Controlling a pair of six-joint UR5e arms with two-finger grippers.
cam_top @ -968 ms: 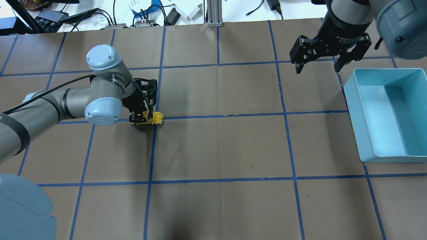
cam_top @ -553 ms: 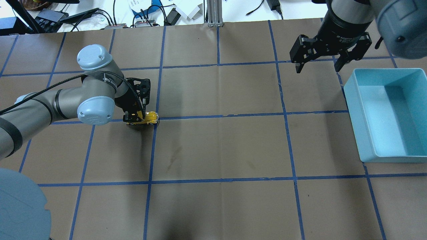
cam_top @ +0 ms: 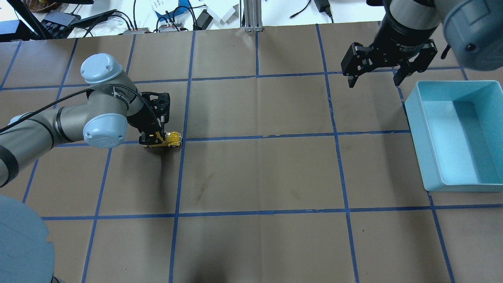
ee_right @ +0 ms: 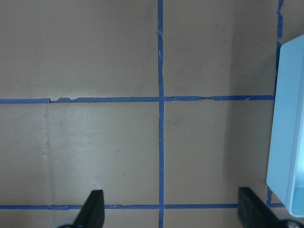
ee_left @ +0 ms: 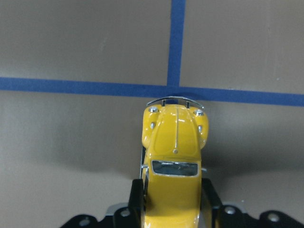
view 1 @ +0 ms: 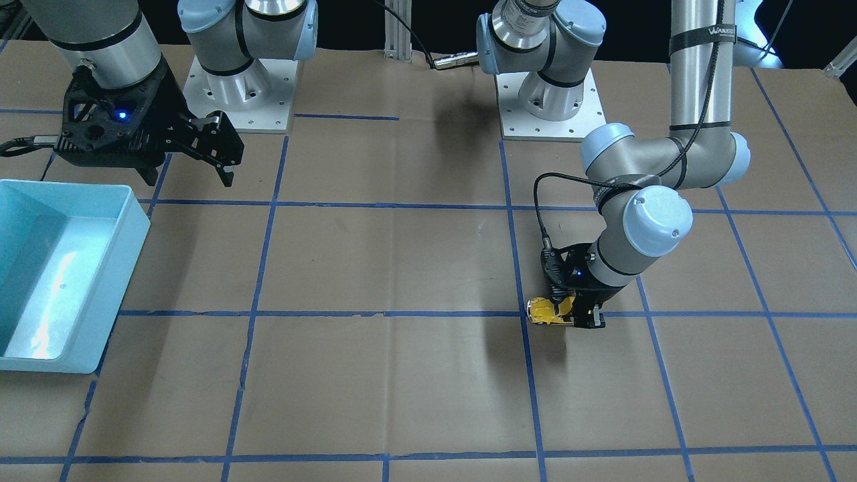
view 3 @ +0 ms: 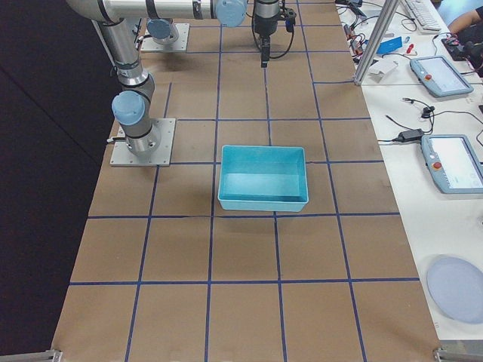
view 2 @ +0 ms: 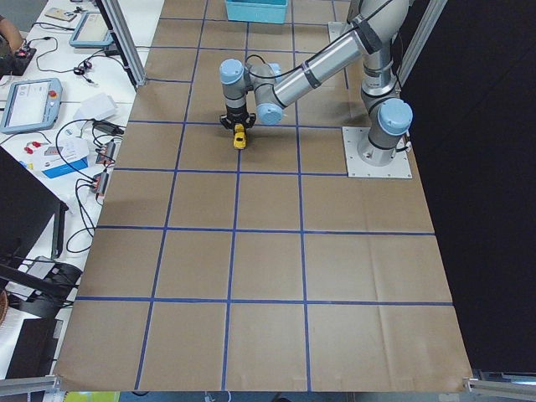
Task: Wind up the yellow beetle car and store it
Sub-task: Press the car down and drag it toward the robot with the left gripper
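Yellow beetle car [cam_top: 171, 139] in left jaws; blue bin [cam_top: 463, 187] well apart.

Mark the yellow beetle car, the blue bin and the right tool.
yellow beetle car [ee_left: 175, 135]: left wrist view, its hood.
blue bin [cam_top: 426, 149]: overhead view, its left wall.
right tool [cam_top: 373, 83]: overhead view, between its fingertips.

One yellow beetle car [cam_top: 167, 140]. One light-blue plastic bin [cam_top: 413, 118]. Two robot arms, the left arm [cam_top: 67, 124] and the right arm [cam_top: 408, 19]. Two white base plates [view 1: 268, 114], one under each arm. Two grippers: the left gripper [cam_top: 155, 137] and the right gripper [cam_top: 373, 83]. One bench [cam_top: 259, 173]. Two screen pendants [view 3: 441, 75] lie off to its side.
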